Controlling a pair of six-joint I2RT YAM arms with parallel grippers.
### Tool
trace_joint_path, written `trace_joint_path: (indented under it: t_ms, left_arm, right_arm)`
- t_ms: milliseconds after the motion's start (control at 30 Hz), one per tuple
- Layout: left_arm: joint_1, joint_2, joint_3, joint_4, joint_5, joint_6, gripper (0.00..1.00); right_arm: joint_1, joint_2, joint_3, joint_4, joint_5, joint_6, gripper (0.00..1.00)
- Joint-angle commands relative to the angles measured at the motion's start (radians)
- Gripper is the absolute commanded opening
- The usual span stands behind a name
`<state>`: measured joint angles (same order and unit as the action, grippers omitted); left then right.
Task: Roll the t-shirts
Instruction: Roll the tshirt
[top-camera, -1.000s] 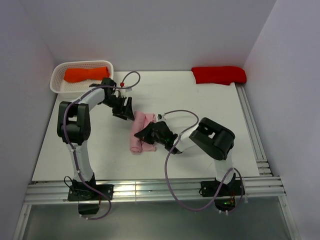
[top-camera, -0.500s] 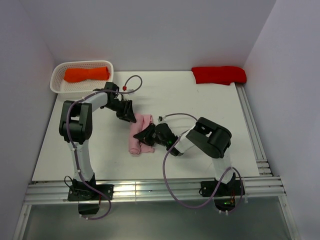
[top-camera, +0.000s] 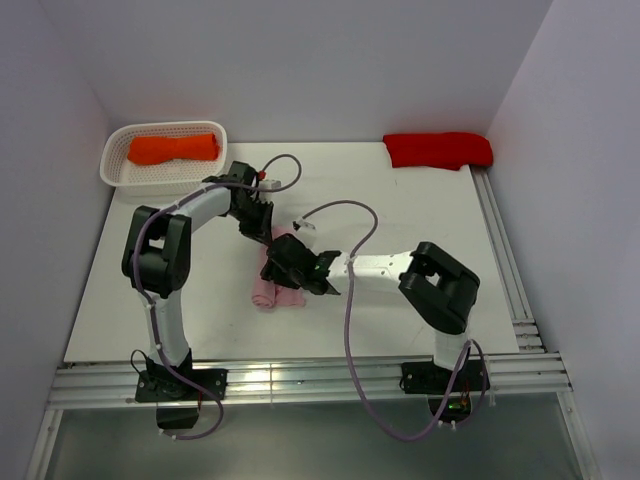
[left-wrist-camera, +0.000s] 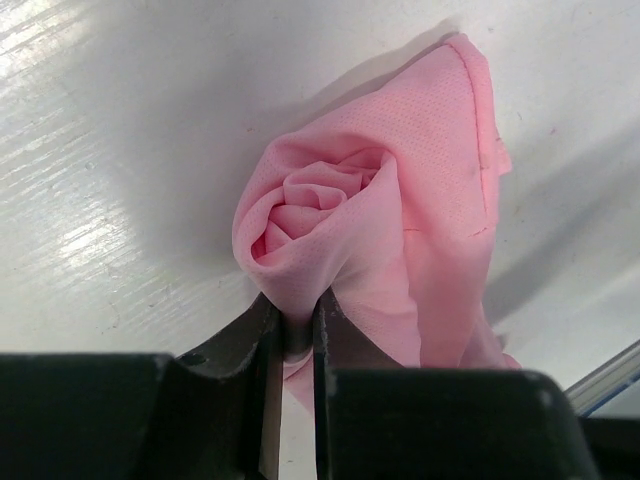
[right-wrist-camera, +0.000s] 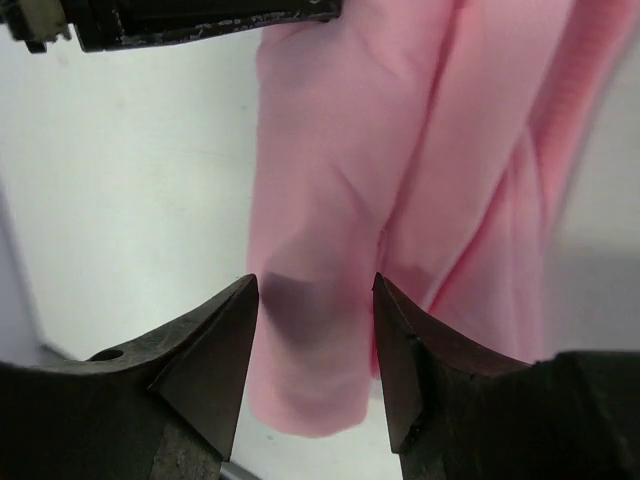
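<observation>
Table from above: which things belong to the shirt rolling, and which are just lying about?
In the job: pink t-shirt, left tool, right tool.
Just there: orange t-shirt, red t-shirt, white basket, table.

Three t-shirts on show: one pink t-shirt (top-camera: 264, 294), one orange t-shirt (top-camera: 172, 149), one red t-shirt (top-camera: 438, 149). One white basket (top-camera: 112, 170), just the one. Two arms out there, so two hands: left hand (left-wrist-camera: 297, 322), right hand (right-wrist-camera: 315, 298). And a single counter (top-camera: 420, 215).
</observation>
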<state>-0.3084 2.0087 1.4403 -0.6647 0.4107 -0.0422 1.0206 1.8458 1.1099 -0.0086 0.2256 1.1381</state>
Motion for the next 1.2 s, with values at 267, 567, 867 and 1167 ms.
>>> trace_joint_path:
  t_ms: [267, 567, 867, 1167]
  left_arm:
    - [-0.052, -0.011, 0.031, -0.026, -0.173, -0.004, 0.06]
    - [-0.074, 0.001, 0.055, -0.044, -0.181, -0.005, 0.09]
    - [-0.078, 0.015, 0.068, -0.047, -0.168, -0.007, 0.15]
    - [-0.083, 0.021, 0.072, -0.047, -0.164, -0.012, 0.28]
  right_arm:
    - [0.084, 0.047, 0.323, -0.447, 0.302, -0.121, 0.57]
    - [0.085, 0.214, 0.482, -0.416, 0.35, -0.184, 0.55]
    - [0.09, 0.282, 0.518, -0.541, 0.364, -0.135, 0.54]
    - [0.098, 0.407, 0.633, -0.674, 0.327, -0.144, 0.57]
